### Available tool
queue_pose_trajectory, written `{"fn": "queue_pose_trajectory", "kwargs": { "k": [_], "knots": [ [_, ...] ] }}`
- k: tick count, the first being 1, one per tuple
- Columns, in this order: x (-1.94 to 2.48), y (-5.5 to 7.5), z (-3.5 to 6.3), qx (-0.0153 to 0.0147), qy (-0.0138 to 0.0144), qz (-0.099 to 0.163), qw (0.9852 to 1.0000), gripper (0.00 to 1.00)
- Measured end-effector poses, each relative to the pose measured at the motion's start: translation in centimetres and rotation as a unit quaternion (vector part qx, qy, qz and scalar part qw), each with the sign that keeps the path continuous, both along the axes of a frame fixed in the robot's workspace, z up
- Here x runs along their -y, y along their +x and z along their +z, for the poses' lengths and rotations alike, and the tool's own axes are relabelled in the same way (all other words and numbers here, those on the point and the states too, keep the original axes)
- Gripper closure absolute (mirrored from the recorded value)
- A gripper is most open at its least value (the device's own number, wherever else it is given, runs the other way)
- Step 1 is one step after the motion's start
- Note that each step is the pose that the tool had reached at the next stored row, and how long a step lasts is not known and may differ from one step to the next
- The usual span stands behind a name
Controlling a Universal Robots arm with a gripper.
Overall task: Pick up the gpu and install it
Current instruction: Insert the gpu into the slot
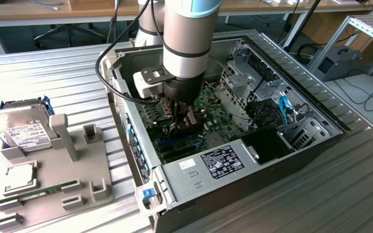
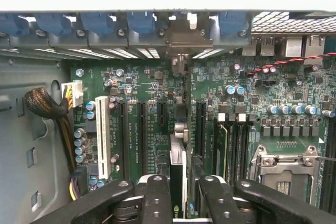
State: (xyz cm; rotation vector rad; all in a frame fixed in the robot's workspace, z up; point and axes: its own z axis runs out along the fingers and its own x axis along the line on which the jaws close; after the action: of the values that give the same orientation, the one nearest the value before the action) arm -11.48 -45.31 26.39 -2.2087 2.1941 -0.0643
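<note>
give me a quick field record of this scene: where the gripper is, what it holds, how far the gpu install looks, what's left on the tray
gripper place: gripper low inside the open computer case, over the motherboard
held: gpu, edge-on between the fingers
install state: card upright over the expansion slots; seating cannot be told
tray: grey holder beside the case with the hard drive and memory stick

A ribbed metal tabletop [image 1: 57,77] is spreading across most of the frame. Wooden desks [image 1: 57,12] are running along the top edge, cables trailing beneath over a dark floor [image 1: 18,39]. An aluminium frame [image 1: 361,29] is standing at upper right, beside a grey box [image 1: 337,62]
</note>
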Motion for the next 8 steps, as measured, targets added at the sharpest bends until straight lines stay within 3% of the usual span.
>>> {"fn": "queue_pose_trajectory", "kwargs": {
  "k": [8],
  "knots": [
    [0.01,-0.02,-0.41,0.0000,0.0000,0.000,1.0000,0.74]
  ]
}}
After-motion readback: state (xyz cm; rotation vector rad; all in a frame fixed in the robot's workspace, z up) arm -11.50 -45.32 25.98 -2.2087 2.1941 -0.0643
